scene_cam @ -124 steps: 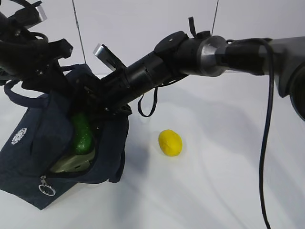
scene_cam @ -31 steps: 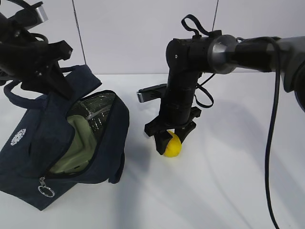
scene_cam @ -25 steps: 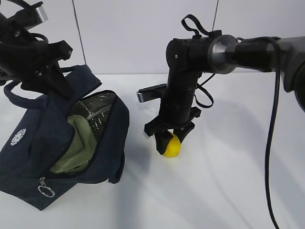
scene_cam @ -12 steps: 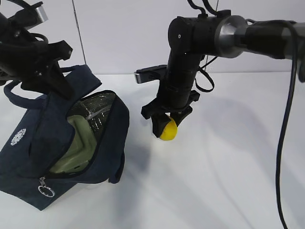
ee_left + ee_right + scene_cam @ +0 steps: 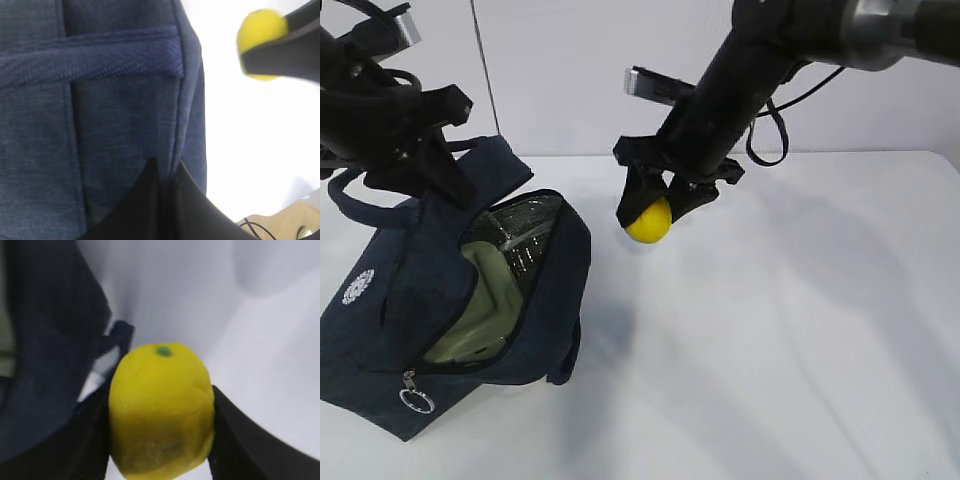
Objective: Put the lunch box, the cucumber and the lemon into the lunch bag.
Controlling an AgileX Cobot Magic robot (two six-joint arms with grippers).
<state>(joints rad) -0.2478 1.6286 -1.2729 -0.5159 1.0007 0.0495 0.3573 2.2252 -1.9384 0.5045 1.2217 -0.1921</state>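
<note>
In the exterior view the right gripper is clamping the lemon above the tabletop, right of the lunch bag; its arm is slanting down from the upper right. The bag is leaning near the left edge, mouth facing up-right, showing the lunch box. In the left wrist view the left gripper is pinching navy fabric. In the right wrist view the lemon's green-tipped end is pointing up between black fingers
</note>
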